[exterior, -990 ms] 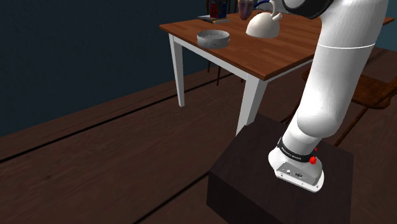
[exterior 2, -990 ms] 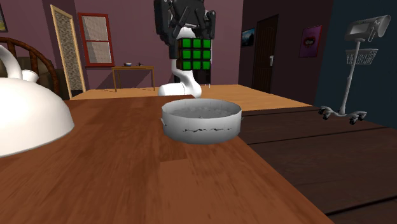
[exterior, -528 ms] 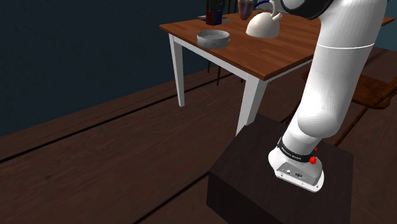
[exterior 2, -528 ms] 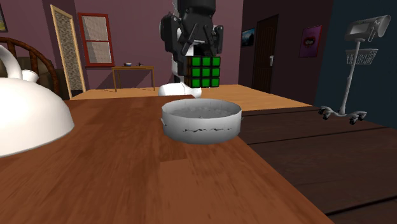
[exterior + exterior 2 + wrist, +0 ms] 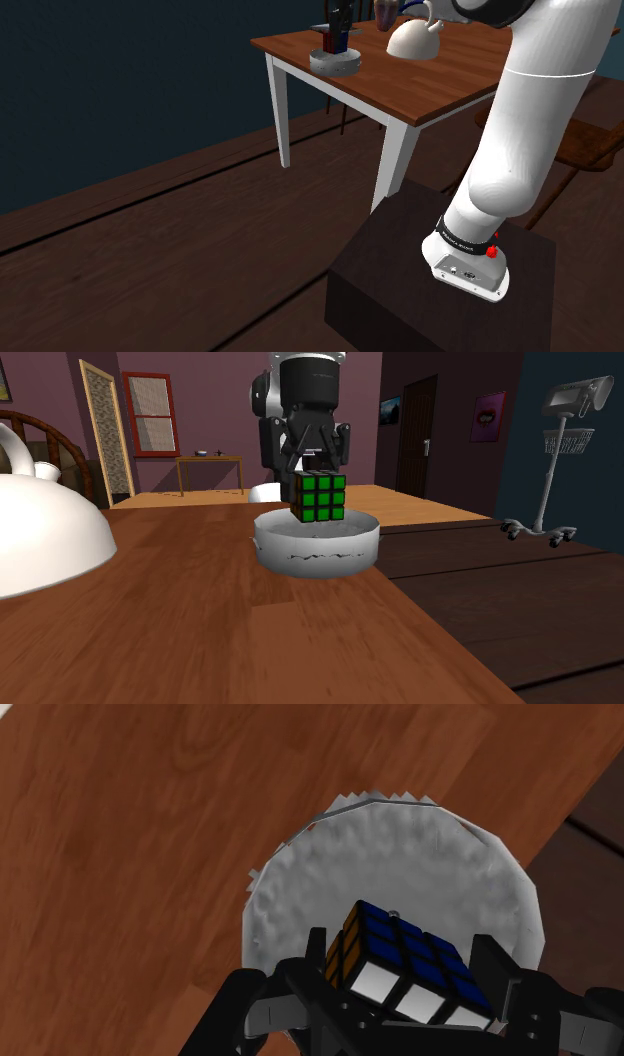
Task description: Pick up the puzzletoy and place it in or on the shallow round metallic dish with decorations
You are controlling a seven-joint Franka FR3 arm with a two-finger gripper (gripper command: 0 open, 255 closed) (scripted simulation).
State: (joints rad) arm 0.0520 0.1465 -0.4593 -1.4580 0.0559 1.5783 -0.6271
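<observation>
In the shoulder view, the white arm (image 5: 530,120) reaches from its stand (image 5: 440,290) over the worktop (image 5: 400,85). The pincer (image 5: 336,30) has come down into sight right above the grey dish (image 5: 335,63); a second ago that spot was bare. A white domed pot (image 5: 415,40) stands well apart from the dish.

In the second exterior view, the pincer (image 5: 319,474) is clamped on the puzzle cube (image 5: 320,497), whose green face looks toward the camera. A second ago the cube hung high and toward this view's left; half a second ago it was over the dish but clear of the rim. Now its lower edge sits level with the rim of the dish (image 5: 317,552), which has a dark squiggle on its wall.

In the wrist view, the cube (image 5: 405,959) shows blue, white and orange faces between the black fingers (image 5: 300,984), with the dish's rough floor (image 5: 390,854) straight beneath. Whether the cube touches that floor cannot be told.

The carry looks finished. What probably remains is a little more lowering, then letting go.
</observation>
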